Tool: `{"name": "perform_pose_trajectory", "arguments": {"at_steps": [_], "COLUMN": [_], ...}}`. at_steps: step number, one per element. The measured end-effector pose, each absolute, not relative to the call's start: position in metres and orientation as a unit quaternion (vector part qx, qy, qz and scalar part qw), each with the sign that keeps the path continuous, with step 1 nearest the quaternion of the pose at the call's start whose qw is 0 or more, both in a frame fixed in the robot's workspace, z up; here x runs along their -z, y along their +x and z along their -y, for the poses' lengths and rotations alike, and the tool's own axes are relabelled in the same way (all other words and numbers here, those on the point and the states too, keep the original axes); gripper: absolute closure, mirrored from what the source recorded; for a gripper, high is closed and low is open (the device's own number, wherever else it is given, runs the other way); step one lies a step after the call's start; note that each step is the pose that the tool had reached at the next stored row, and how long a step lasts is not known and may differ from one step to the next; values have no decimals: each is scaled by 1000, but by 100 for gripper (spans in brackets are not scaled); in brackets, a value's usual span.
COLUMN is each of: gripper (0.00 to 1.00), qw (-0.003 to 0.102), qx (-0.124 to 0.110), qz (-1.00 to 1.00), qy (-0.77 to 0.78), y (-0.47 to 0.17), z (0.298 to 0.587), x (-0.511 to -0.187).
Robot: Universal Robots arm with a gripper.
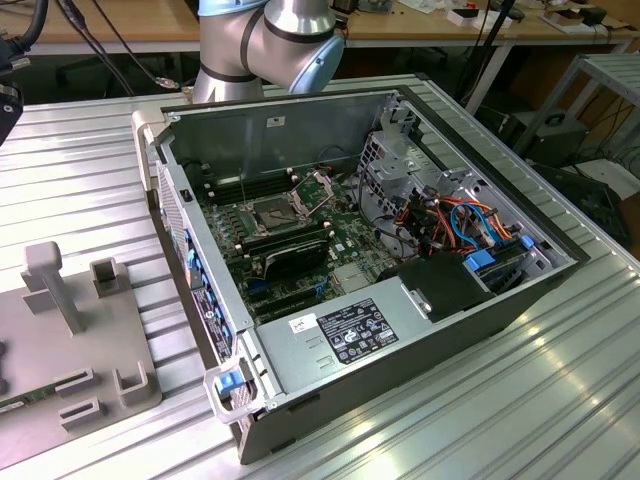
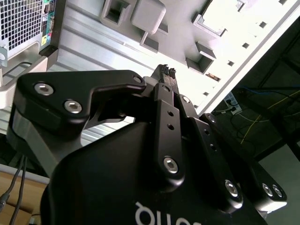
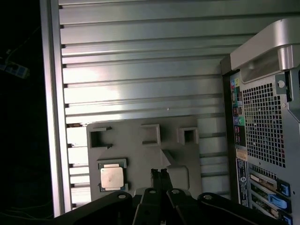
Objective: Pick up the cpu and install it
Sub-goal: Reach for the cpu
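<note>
The black two-finger gripper (image 3: 159, 172) hangs over a flat grey fixture plate (image 3: 140, 154). In both wrist views its two slim fingers are pressed together at the tips with nothing between them, so it is clenched and grasps nothing (image 2: 166, 70).

The cpu (image 3: 111, 177), a small flat square chip with a dull silver-grey metal top, lies seated in a square recess of that plate. It is near the fingertips but clearly apart from them, and nothing touches it. Several empty rectangular pockets and raised blocks stand on the plate around it.

The plate rests on a ribbed aluminium table (image 3: 140, 70), just beside the perforated rear panel of a grey metal computer case (image 3: 262, 117).

In the exterior view the case (image 1: 280, 125) lies on its side with its inside open to the camera, and the plate (image 1: 60, 340) sits at the exterior view's left of it. On the green board inside, the dark square socket (image 1: 272, 212) is uncovered, and its hinged silver bracket (image 1: 316, 190) is tipped up beside it. The silver and pale-blue arm (image 1: 270, 40) rises behind the case.
</note>
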State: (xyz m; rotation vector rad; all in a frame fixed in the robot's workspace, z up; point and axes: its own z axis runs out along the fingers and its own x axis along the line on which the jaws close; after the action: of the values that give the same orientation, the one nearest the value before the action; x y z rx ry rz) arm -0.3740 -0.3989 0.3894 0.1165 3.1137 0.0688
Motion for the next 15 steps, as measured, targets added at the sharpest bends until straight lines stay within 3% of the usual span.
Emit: {"name": "perform_pose_trajectory", "arguments": {"at_steps": [15], "gripper": [89], "qw": [12], "qx": [-22], "qz": [-999], "qy": [37], "y": [-382], "z": [399], "x": [-389]}}
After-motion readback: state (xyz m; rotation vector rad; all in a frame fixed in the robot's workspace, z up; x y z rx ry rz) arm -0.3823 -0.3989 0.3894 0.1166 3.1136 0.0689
